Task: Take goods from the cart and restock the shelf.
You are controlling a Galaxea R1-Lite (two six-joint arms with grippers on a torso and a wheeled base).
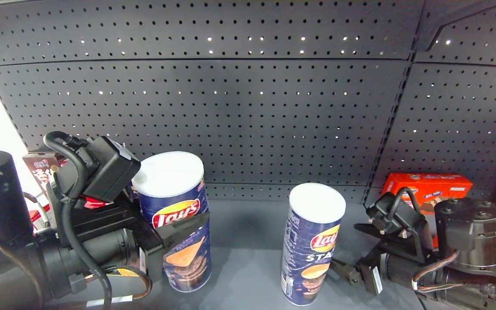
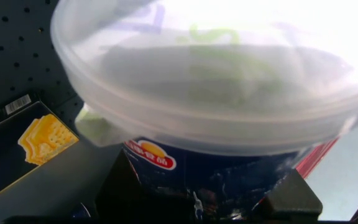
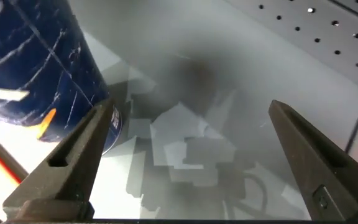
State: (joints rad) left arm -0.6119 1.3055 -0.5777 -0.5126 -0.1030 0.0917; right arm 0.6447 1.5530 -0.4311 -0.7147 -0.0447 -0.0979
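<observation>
Two tall blue chip cans with white lids stand at the shelf front. My left gripper (image 1: 179,228) is shut on the left can (image 1: 175,215) around its middle. In the left wrist view this can's clear lid (image 2: 216,81) looms close above the dark fingers (image 2: 291,199). The right can (image 1: 312,245) stands free on the grey shelf (image 1: 248,258). My right gripper (image 1: 345,258) is open just to its right, level with its lower half. In the right wrist view the blue can (image 3: 36,74) lies just outside one finger, and nothing sits inside the right gripper (image 3: 191,155).
An orange box (image 1: 426,187) sits at the back right of the shelf. A brown box (image 1: 43,170) stands at the far left, behind my left arm. A dark box (image 2: 17,149) lies beside the held can. The perforated back panel (image 1: 248,107) closes the shelf behind.
</observation>
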